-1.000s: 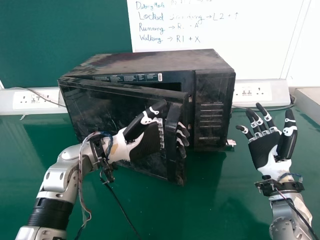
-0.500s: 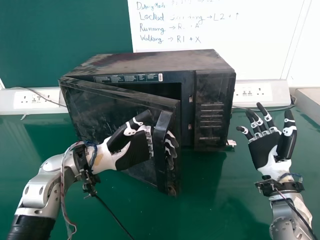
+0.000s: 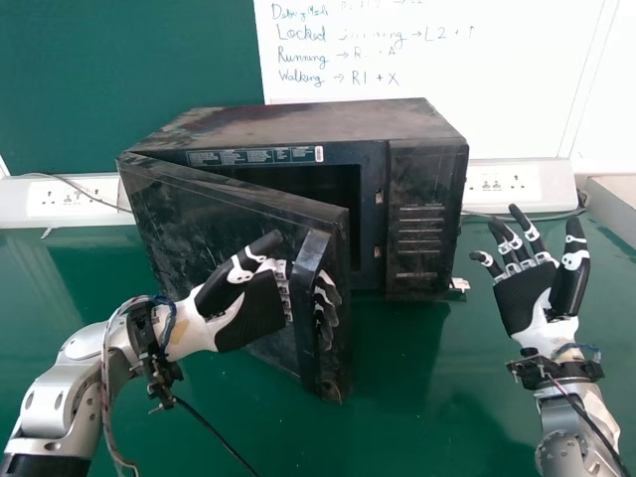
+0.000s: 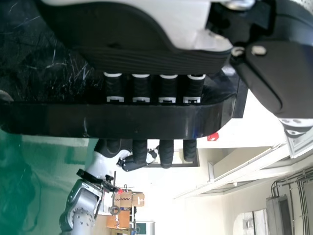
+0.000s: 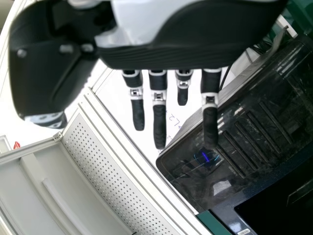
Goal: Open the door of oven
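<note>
The black oven (image 3: 318, 121) stands with its door (image 3: 189, 224) partly swung out, hinged at the left, and a dark gap shows behind its free edge. At the door handle (image 3: 307, 298) is my left hand (image 3: 250, 310), palm left of the bar and fingers hooked behind it. In the left wrist view, the fingers of my left hand (image 4: 146, 58) pass behind the handle (image 4: 112, 120) and come out beyond it. Right of the oven, my right hand (image 3: 524, 296) is held open, touching nothing; my right hand (image 5: 161, 54) has straight fingers in its wrist view.
A green table (image 3: 417, 397) carries the oven. Behind stand a green board (image 3: 119, 79) and a whiteboard (image 3: 517, 89), with socket strips (image 3: 84, 197) and cables along the table's back edge. A grey ledge (image 3: 611, 204) is at the far right.
The door has swung farther out, and my left hand has moved with the handle leftward and nearer to me. The opening is wider. My right hand has kept still.
</note>
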{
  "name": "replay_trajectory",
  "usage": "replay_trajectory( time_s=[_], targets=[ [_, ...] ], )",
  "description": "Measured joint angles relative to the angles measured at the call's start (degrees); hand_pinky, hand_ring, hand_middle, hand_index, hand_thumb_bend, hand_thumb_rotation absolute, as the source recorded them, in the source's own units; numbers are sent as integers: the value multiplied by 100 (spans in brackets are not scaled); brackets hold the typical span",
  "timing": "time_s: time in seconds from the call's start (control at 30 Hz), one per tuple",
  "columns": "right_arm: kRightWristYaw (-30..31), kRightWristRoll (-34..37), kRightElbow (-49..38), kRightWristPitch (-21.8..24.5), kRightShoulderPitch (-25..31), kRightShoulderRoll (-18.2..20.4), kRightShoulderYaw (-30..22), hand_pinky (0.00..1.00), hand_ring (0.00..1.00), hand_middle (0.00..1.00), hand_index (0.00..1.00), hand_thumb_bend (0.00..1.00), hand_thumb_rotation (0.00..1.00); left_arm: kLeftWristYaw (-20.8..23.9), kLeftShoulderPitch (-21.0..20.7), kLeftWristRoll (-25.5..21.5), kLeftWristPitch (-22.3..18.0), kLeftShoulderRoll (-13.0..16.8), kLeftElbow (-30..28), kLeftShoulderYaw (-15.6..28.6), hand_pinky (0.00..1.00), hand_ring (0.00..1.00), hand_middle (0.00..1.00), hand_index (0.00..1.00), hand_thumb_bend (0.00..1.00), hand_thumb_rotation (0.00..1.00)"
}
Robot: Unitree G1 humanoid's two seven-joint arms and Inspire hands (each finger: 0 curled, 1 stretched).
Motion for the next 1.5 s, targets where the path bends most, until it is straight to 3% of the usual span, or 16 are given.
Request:
replay_trajectory(
  time_s=[0.37, 0.73, 1.13, 1.5],
  targets=[
    [1, 14, 66, 0, -28, -39, -60, 53, 45, 51, 55, 100, 87, 81, 287, -166, 197, 123, -358, 167, 34, 42, 62, 77, 78, 85],
    [49, 16, 194, 0, -83, -77, -103, 53, 45, 51, 55, 100, 87, 8, 385, -219, 9, 177, -226, 274, 33, 41, 61, 72, 77, 87],
    [147, 27, 365, 0, -181, -104, -180, 53, 45, 51, 56, 100, 86, -143, 644, -535, 54, 404, -194, 478, 31, 40, 60, 69, 78, 83],
    [158, 22, 416, -9, -189, -168, -206, 52, 45, 51, 55, 100, 88, -635, 731, -627, -59, 560, -94, 629, 28, 38, 61, 70, 77, 86]
  ],
)
